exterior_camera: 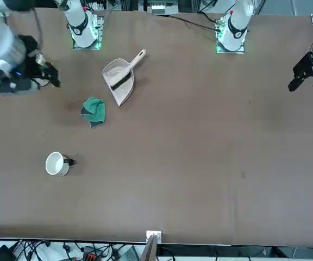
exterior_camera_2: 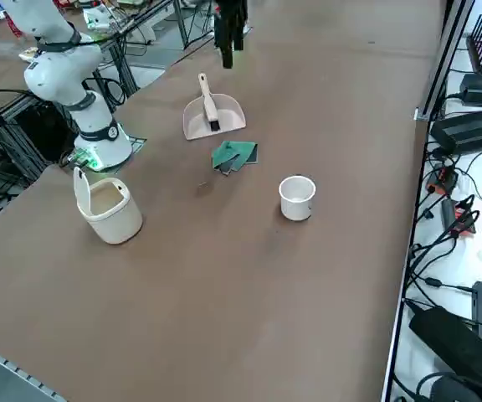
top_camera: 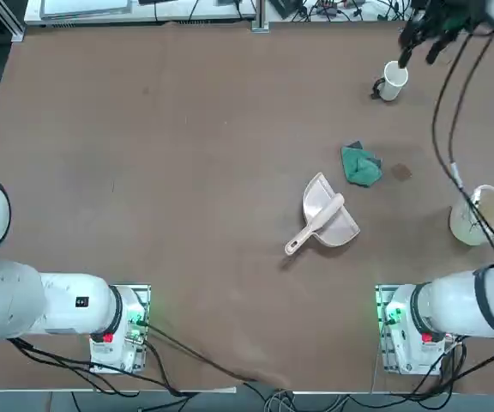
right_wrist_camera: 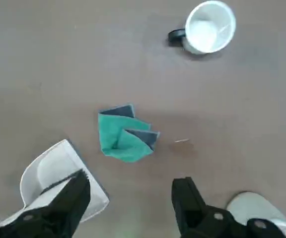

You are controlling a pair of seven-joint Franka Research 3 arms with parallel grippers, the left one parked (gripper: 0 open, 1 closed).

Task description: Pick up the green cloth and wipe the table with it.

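Hovering right gripper point(right_wrist_camera: 130, 191), fingers point(right_wrist_camera: 76, 191) spread, empty, above green cloth point(right_wrist_camera: 124, 133)

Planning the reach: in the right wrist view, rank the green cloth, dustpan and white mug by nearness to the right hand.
1. green cloth: just ahead of the open right hand, in line with the gap between its fingers.
2. dustpan: beside one finger, only slightly farther than the cloth.
3. white mug: well beyond the cloth, clearly farthest.
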